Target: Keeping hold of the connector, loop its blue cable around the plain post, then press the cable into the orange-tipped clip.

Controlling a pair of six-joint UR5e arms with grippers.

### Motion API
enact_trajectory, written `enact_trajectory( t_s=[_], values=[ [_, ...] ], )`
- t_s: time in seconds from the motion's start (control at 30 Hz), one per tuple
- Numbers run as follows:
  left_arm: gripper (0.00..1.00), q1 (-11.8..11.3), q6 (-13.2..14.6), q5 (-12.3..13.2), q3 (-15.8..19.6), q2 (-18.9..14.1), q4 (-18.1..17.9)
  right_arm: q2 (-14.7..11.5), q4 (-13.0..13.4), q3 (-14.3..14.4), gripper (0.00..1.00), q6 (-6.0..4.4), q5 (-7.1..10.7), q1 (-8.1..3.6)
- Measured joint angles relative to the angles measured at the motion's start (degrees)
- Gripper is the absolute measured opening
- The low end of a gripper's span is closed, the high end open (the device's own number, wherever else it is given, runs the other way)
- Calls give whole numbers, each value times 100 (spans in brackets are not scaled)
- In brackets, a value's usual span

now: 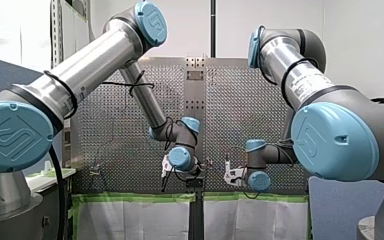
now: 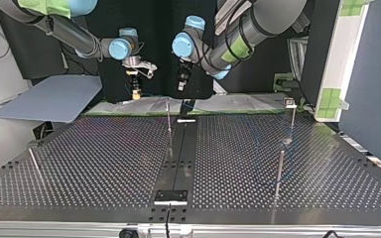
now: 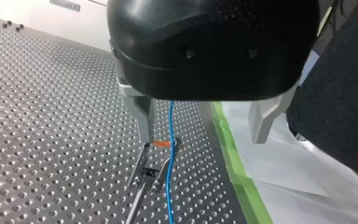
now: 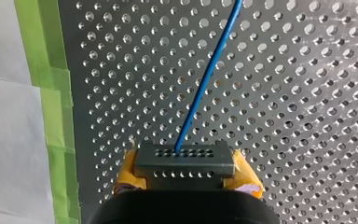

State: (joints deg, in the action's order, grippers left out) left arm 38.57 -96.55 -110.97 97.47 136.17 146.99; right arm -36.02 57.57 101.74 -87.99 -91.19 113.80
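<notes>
A grey connector [image 4: 184, 158] sits between the yellow pads [image 4: 246, 176] of my right gripper [image 4: 185, 173], which is shut on it. The blue cable [image 4: 207, 74] runs from it away over the perforated table. In the left wrist view the blue cable [image 3: 170, 186] passes between the metal fingers [image 3: 142, 116] of my left gripper [image 3: 201, 140], which is open and apart from it. Under that gripper the cable runs right beside the orange-tipped clip [image 3: 161, 144]; whether it is seated I cannot tell. In the top view my right gripper [image 2: 136, 93] and left gripper [image 2: 181, 85] hang at the table's far edge.
Thin upright posts stand on the table: one [image 2: 168, 116] near the middle at the far edge, one [image 2: 279, 173] at the top view's right, one [image 2: 34, 166] at its left. Green tape [image 3: 228, 149] and white paper [image 3: 279, 168] border the table.
</notes>
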Motion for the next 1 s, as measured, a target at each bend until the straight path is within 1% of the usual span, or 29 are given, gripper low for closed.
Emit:
enact_trajectory(
  t_s=[0.73,1.0],
  values=[
    [100,-22,-18,-25,-3,0,66,1,0,0,0,0,92,19],
    [100,-27,-4,-157,-5,0,93,1,-28,1,0,13,190,42]
  ],
)
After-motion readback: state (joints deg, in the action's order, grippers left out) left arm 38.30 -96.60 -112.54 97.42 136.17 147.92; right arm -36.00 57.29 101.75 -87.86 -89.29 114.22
